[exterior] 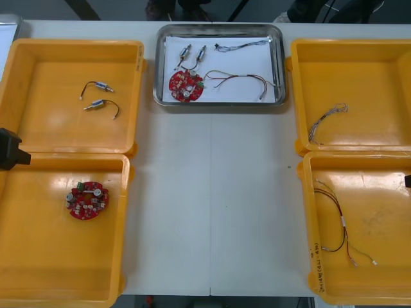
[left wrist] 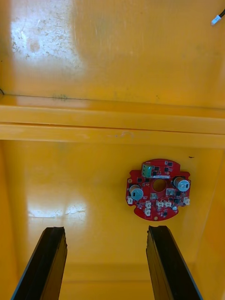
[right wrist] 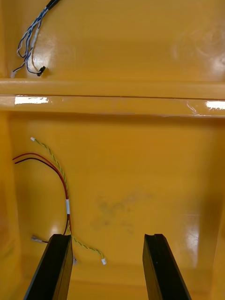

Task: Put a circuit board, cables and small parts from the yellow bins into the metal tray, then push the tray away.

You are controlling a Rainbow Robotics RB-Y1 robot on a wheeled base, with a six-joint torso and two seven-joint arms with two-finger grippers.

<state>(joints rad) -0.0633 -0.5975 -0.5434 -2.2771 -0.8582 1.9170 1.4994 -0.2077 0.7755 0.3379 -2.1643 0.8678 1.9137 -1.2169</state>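
**While the loaded tray stands by the far edge, both grippers hang open over the near bins**

Since the metal tray (exterior: 218,102) already holds a circuit board (exterior: 185,85), small metal parts (exterior: 186,53), a red and yellow cable (exterior: 241,78) and a thinner cable (exterior: 247,44) along its far wall, loading appears complete. The tray's far rim lies just beside the far edge of the table (exterior: 212,192), so whether any push is owed cannot be told.

Left of the tray and nearer the robot, the left gripper (left wrist: 107,229) hangs over a yellow bin (exterior: 38,282), its fingers spread and holding nothing. A spare board (left wrist: 158,189) lies on the bin floor beyond the fingertips.

Right of the tray and nearer the robot, the right gripper (right wrist: 107,236) is likewise released and empty over another bin (exterior: 385,192). There a spare cable (right wrist: 65,187) runs up to one finger.

Likely hazards:
- A further push, if made hard, could carry the tray over the table's far edge, since little table seems left beyond it.
- A jolt to the tray's near rim could shake the light cables toward its walls.
- A descent by the right gripper could snag the spare cable and drag it out of the bin.
- A second board picked by the left gripper would overload the tray.
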